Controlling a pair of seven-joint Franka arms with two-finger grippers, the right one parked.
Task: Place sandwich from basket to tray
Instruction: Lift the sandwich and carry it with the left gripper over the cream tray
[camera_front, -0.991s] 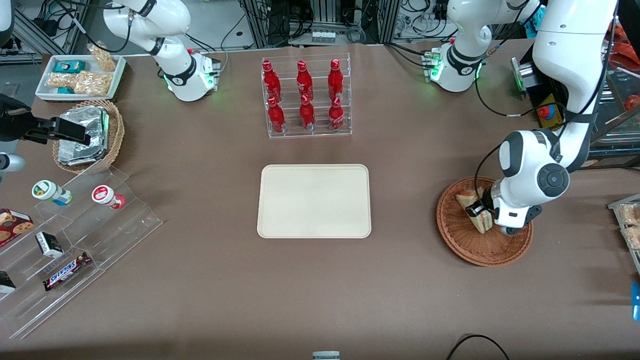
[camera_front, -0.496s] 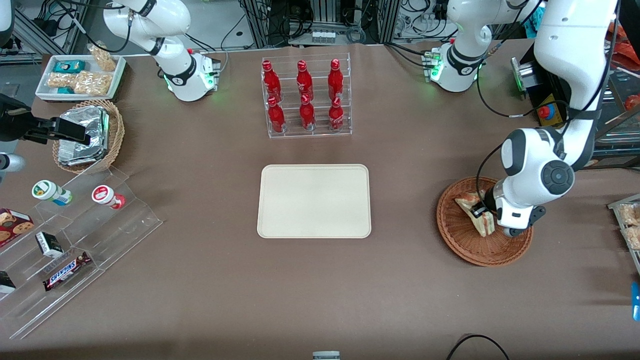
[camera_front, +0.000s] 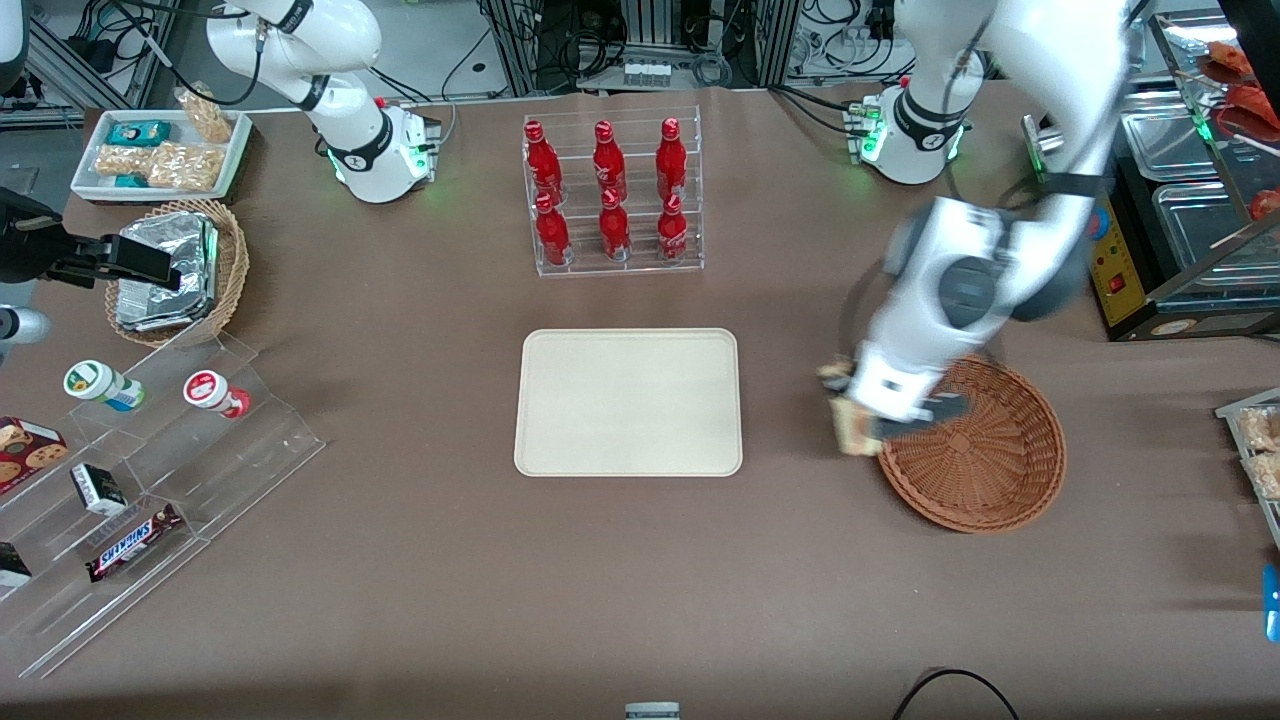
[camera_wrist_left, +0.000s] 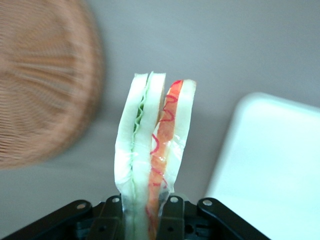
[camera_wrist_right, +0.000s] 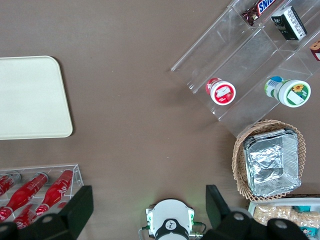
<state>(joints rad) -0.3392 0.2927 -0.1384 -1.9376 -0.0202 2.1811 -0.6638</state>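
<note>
1. Front view: the gripper (camera_front: 850, 425) is clamping the sandwich (camera_front: 848, 418) above the tabletop (camera_front: 400, 560), just beside the basket (camera_front: 985, 465) rim, with bare table between it and the tray (camera_front: 628, 402) edge.
2. Left wrist view: the fingers (camera_wrist_left: 170, 212) are pinching the sandwich (camera_wrist_left: 152, 150) between basket (camera_wrist_left: 40, 80) and tray (camera_wrist_left: 275, 170).

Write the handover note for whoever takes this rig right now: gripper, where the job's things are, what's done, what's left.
Gripper: shut on the sandwich, in the air between basket and tray, just past the basket's rim.
Basket: nothing in it.
Tray: bare, at the table's middle, nearer the front camera than the red bottles.
Done: sandwich gripped and lifted out.
Left: carry it over the tray, lower, release.
</note>
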